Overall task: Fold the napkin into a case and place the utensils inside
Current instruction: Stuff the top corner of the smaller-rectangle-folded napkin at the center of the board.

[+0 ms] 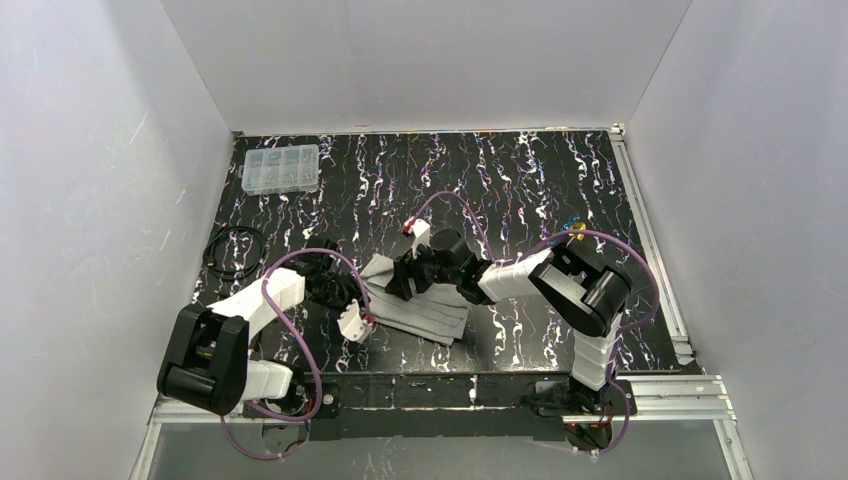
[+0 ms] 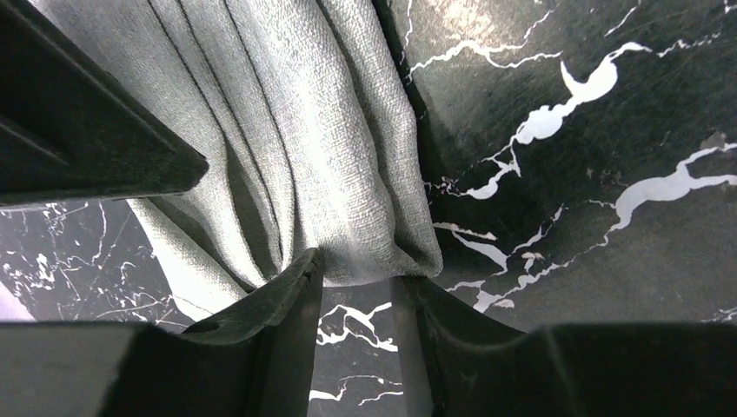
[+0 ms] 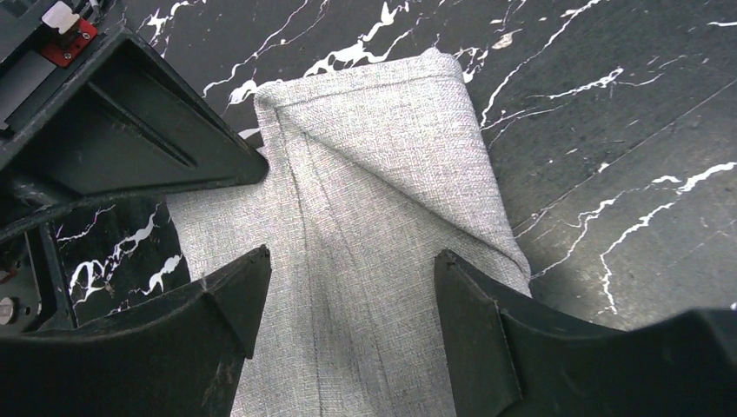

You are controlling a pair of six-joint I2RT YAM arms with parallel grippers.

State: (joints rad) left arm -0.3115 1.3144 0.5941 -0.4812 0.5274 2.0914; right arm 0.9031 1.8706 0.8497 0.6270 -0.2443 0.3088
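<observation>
Folded grey napkin (image 1: 430, 315) flat in the middle of the dark table (image 1: 520, 180). Left claw (image 2: 358, 274) a little open, tips touching the napkin's end. Right claw (image 3: 352, 261) wide open over the napkin, one finger on each side.

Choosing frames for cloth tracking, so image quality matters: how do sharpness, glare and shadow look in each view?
Top external: even light, napkin small and partly hidden, weave unreadable. Left wrist: weave sharp, creases deeply shadowed, a small bright patch on the table at the top edge, fingers dark and soft. Right wrist: weave crisp, light even, cloth glare-free, fingers dark silhouettes.
</observation>
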